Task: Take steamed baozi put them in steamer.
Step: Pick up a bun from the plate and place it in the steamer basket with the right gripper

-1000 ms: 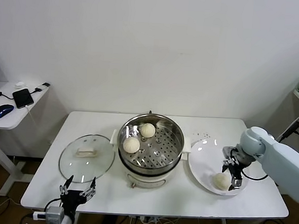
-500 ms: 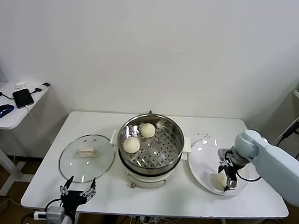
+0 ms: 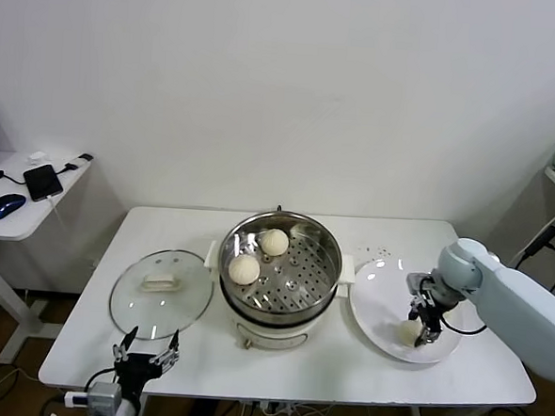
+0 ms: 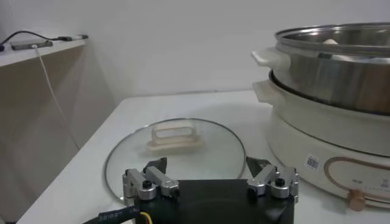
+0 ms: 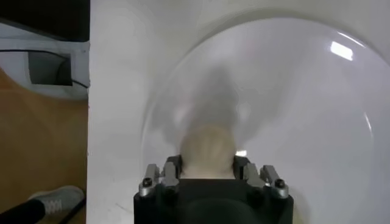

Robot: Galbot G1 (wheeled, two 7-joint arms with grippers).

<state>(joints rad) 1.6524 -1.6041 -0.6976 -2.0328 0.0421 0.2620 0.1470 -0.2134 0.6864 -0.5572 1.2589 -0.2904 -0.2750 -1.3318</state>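
Head view, nearest you: your left claw (image 3: 142, 360) idles spread wide at the desk (image 3: 80, 347) edge by the glass lid (image 3: 161, 293). Your right claw (image 3: 423, 328) is on the glossy white plate (image 3: 375, 304), fingers snug against a smooth domed baozi (image 5: 208, 149). Next, judge a gentle lift toward the shiny perforated steamer (image 3: 312, 267), where two buns (image 3: 245, 268) sit.

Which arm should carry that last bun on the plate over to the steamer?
The right. Its claw already straddles the bun on the plate, beside the steamer. The left claw hangs off near the lid.
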